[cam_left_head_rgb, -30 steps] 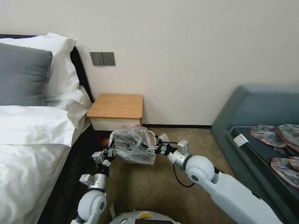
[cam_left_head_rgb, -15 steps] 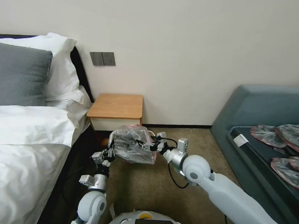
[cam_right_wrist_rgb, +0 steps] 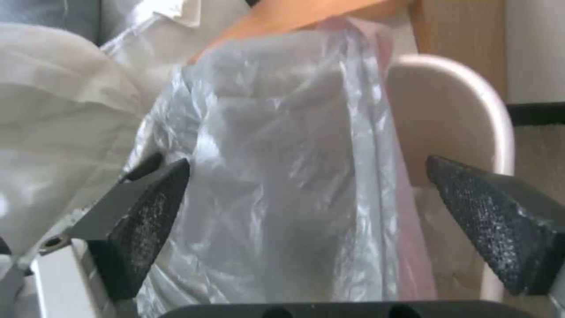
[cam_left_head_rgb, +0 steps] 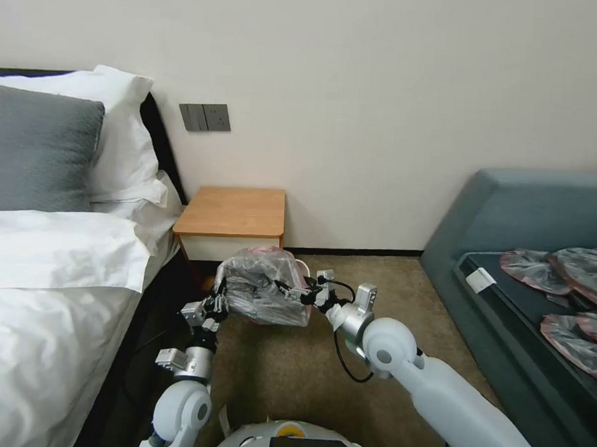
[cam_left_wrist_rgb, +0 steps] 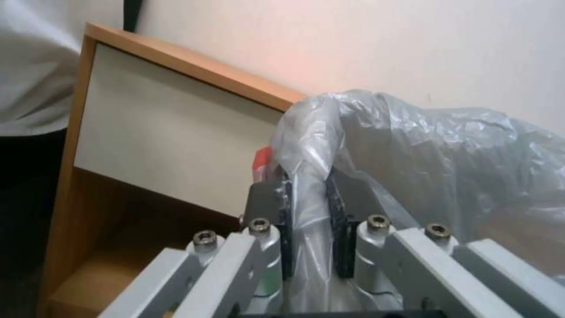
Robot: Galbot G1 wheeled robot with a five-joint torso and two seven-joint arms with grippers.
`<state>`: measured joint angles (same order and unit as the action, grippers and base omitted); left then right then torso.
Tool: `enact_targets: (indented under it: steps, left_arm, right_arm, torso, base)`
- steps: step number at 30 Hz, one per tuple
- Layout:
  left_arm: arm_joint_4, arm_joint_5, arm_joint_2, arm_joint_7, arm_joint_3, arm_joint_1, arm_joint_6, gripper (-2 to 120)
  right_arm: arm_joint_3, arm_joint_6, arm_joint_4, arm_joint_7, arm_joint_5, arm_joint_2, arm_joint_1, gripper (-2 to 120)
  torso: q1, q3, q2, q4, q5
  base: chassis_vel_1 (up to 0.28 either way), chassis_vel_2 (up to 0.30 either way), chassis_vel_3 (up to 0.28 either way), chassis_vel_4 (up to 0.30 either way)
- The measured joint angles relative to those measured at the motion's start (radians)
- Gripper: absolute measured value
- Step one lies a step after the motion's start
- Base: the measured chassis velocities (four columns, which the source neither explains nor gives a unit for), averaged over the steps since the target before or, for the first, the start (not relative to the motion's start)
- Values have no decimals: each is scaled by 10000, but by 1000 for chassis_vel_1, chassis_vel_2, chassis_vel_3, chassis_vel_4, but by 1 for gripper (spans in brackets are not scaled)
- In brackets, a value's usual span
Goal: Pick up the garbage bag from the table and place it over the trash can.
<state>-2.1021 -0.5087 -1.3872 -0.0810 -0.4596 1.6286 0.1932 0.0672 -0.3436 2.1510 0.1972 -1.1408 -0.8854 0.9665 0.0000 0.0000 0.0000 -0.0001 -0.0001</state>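
Jaws of the right gripper (cam_right_wrist_rgb: 312, 212) now stand spread, straddling the garbage bag (cam_left_head_rgb: 265, 292) draped over the trash can (cam_right_wrist_rgb: 453, 119); the left gripper (cam_left_wrist_rgb: 309, 229) still pinches its near edge, so 1 side looks seated.

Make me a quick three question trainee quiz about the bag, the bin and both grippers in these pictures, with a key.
1. True or false: the left gripper is shut on the garbage bag.
2. The right gripper's jaws are: A open, B shut.
3. Fill in: the trash can stands in front of the ____.

Key: 1 true; 2 A, open with the bag between them; 3 table.
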Motion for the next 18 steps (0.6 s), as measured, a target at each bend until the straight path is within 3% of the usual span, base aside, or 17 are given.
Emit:
enact_targets:
  steps: [11,18]
  left_arm:
    - [54,-57,8,-23,-37,13,54,11]
    - [-20,-148,28,-28,-52,19,59,11]
  right_arm:
    - [-220,1073,-183,-291,-107,-1121,506,100]
    - [-301,1382,-383,-437,210,-1452,853,100]
  torso:
    - [0,0,0,1,0]
    - [0,0,0,1,0]
  base:
    - [0,0,0,0]
    - [0,0,0,0]
